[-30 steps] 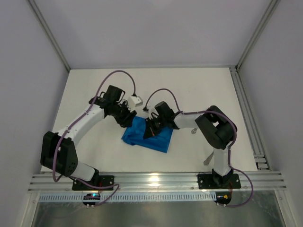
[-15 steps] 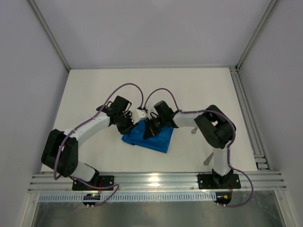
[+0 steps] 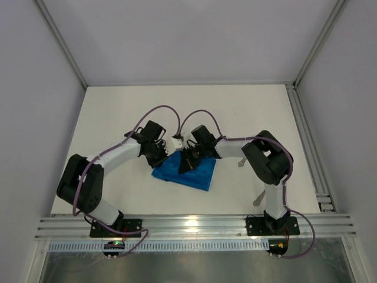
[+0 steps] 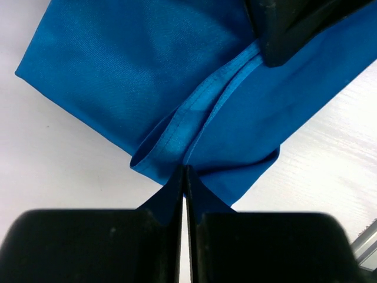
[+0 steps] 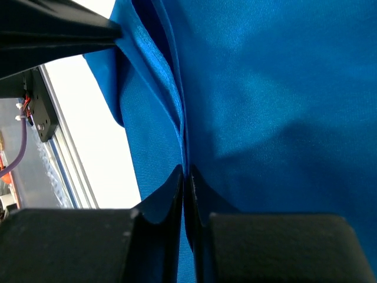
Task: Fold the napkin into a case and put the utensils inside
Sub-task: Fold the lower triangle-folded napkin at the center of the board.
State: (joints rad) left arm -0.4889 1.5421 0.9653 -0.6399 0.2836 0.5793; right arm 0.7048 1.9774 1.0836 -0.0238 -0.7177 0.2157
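The bright blue napkin point(image 3: 189, 174) lies folded over on the white table, between the two grippers. My left gripper point(image 3: 165, 156) is at its near left corner. In the left wrist view the left gripper point(image 4: 185, 170) is shut on the hemmed edge of the napkin point(image 4: 129, 76). My right gripper point(image 3: 185, 164) rests on top of the cloth. In the right wrist view the right gripper point(image 5: 185, 171) pinches a hem ridge of the napkin point(image 5: 265, 88), with only a hairline gap. Two slim silver utensils lie to the right, one point(image 3: 241, 163) by the right arm and one point(image 3: 258, 199) near its base.
A small white block point(image 3: 175, 142) sits on the left wrist, just beyond the napkin. The right arm's finger point(image 4: 294, 23) reaches into the left wrist view, close above the hem. An aluminium rail point(image 3: 194, 224) runs along the near table edge.
My left arm came down to the napkin's corner and its jaws closed on the hem. The right gripper stayed put on the cloth, easing very slightly.
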